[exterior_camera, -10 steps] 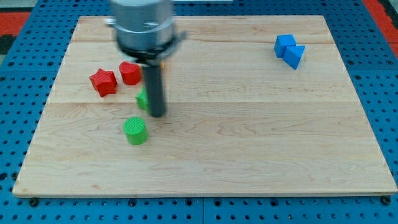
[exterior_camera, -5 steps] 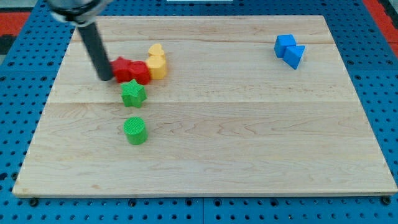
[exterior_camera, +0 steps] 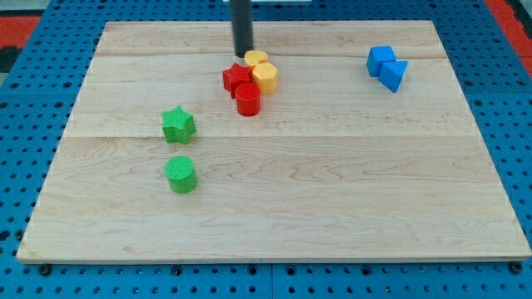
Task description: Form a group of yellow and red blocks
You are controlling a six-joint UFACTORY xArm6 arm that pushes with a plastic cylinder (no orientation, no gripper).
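no writing or labels showing anywhere you're looking, just plain surfaces. biggest thing is the wooden board (exterior_camera: pixel 332 183), pale planks lying on a blue pegboard table (exterior_camera: pixel 17 166) that's peeking out all around it.

next down, the dark rod is coming in from the view's top, and my tip (exterior_camera: pixel 243 55) is sitting just above the cluster, right beside the upper yellow block (exterior_camera: pixel 256 58), looking like it's touching or very nearly. there's no claw on this rig, so nothing's opening, closing or holding; it's only a bare rod end.

the task's blocks are bunching together in the upper middle of the board: a red star (exterior_camera: pixel 237 79) on the view's left, a yellow hexagon-ish block (exterior_camera: pixel 265 77) touching it on the right, a red cylinder (exterior_camera: pixel 248 99) tucked just below them, and that upper yellow piece partly hiding behind the hexagon, shape hard to tell.

over toward the view's left, well apart from the cluster, a green star (exterior_camera: pixel 178 124) is sitting above a green cylinder (exterior_camera: pixel 180 174). at the top right, a blue cube (exterior_camera: pixel 381 59) and a blue wedge-like block (exterior_camera: pixel 394 75) are touching each other.
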